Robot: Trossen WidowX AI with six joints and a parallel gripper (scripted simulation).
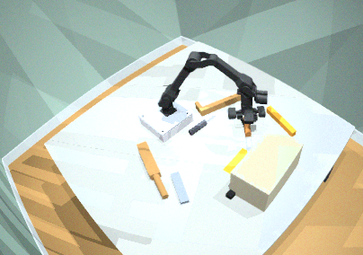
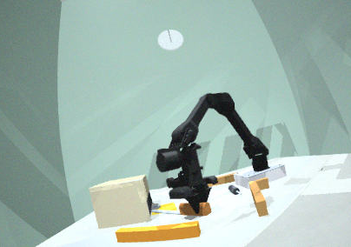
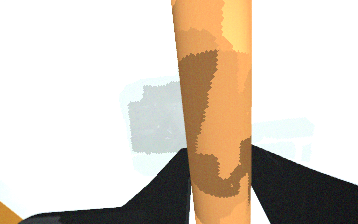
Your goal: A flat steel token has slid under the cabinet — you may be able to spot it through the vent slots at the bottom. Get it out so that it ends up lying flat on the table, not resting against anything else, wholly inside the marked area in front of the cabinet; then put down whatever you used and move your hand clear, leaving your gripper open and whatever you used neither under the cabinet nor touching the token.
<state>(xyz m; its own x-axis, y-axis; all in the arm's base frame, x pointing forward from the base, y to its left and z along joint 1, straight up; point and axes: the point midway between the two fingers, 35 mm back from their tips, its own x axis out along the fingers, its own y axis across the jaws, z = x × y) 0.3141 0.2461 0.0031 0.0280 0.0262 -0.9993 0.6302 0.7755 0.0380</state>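
Note:
The beige cabinet (image 1: pixel 265 162) (image 2: pixel 122 202) stands on the table. The token is not visible in any view. My gripper (image 1: pixel 247 122) (image 2: pixel 200 209) (image 3: pixel 214 152) is shut on the orange handle (image 1: pixel 247 130) (image 2: pixel 187 209) (image 3: pixel 215 100) of a tool, low over the table in front of the cabinet. The tool's thin pale blade (image 1: pixel 248 143) (image 2: pixel 169 212) points at the cabinet; whether its tip is under the cabinet cannot be told. A flat yellow patch (image 1: pixel 235 161) (image 2: pixel 166 207) lies at the cabinet's front, beside the blade.
An orange bar (image 1: pixel 281 120) (image 2: pixel 158 232) lies to one side of the gripper. An L-shaped wooden piece (image 1: pixel 217 106) (image 2: pixel 260 202) and a dark-handled tool (image 1: pixel 198 127) (image 2: pixel 234 190) lie near the arm's base. A wooden paddle (image 1: pixel 149 162) and a blue-grey bar (image 1: pixel 180 188) lie farther off.

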